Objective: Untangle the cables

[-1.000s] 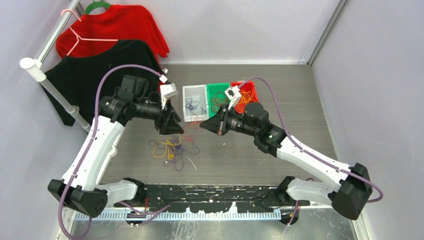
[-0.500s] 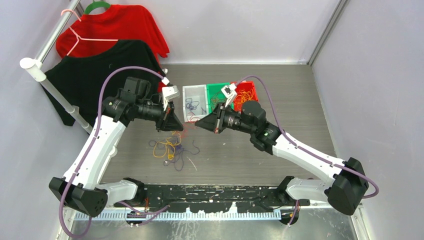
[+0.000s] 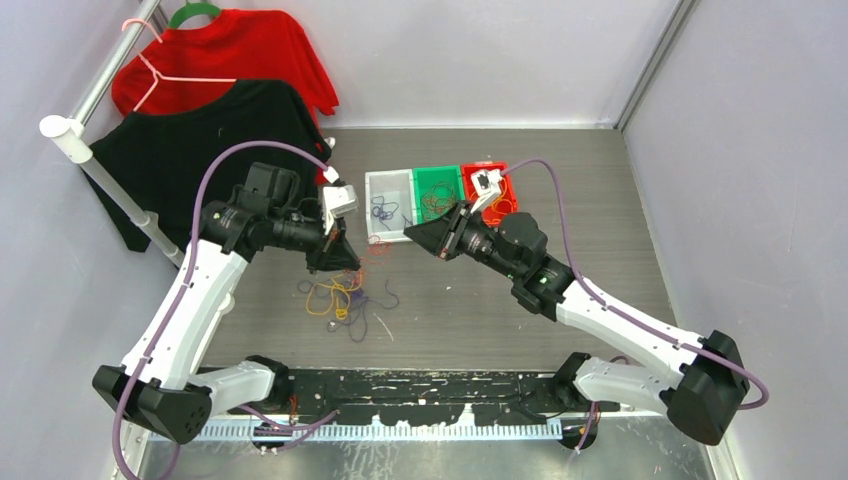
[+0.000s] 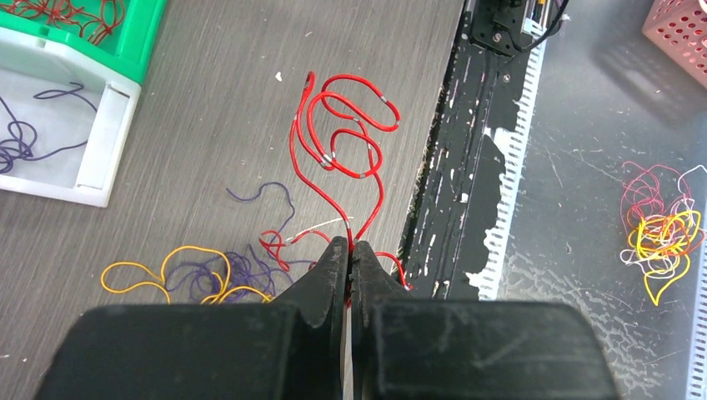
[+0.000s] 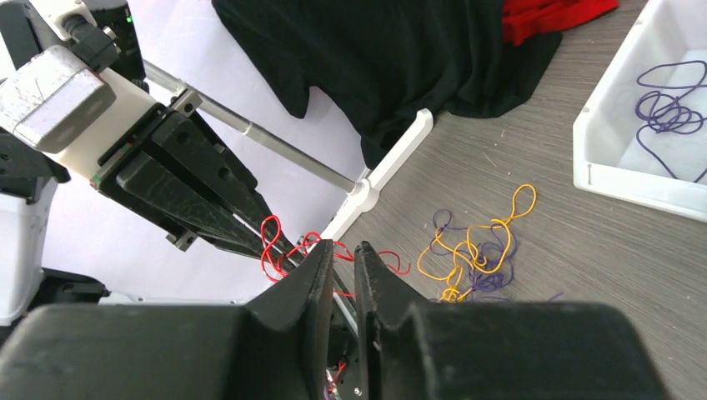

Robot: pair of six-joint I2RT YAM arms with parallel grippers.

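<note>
A thin red cable (image 4: 351,237) loops up from the tips of my left gripper (image 4: 349,247), which is shut on it above the table. From above, that gripper (image 3: 352,262) hangs over a loose tangle of orange and purple cables (image 3: 340,295). My right gripper (image 5: 343,247) faces it from the right. Its jaws stand a narrow gap apart, and the red cable (image 5: 268,242) lies just beyond their tips, not pinched. The top view shows the right gripper (image 3: 410,237) a short way from the left one. The tangle (image 5: 471,250) lies on the table below.
Three bins stand behind the grippers: white (image 3: 372,210) with purple cables, green (image 3: 436,172) and red (image 3: 495,167) with more cables. A black shirt (image 3: 200,140) and a red shirt (image 3: 230,50) hang on a rack (image 3: 110,180) at the left. Below the front edge lies another wire bundle (image 4: 663,229).
My left gripper has shut on the red cable. My right gripper, shut before, has parted its jaws slightly.
</note>
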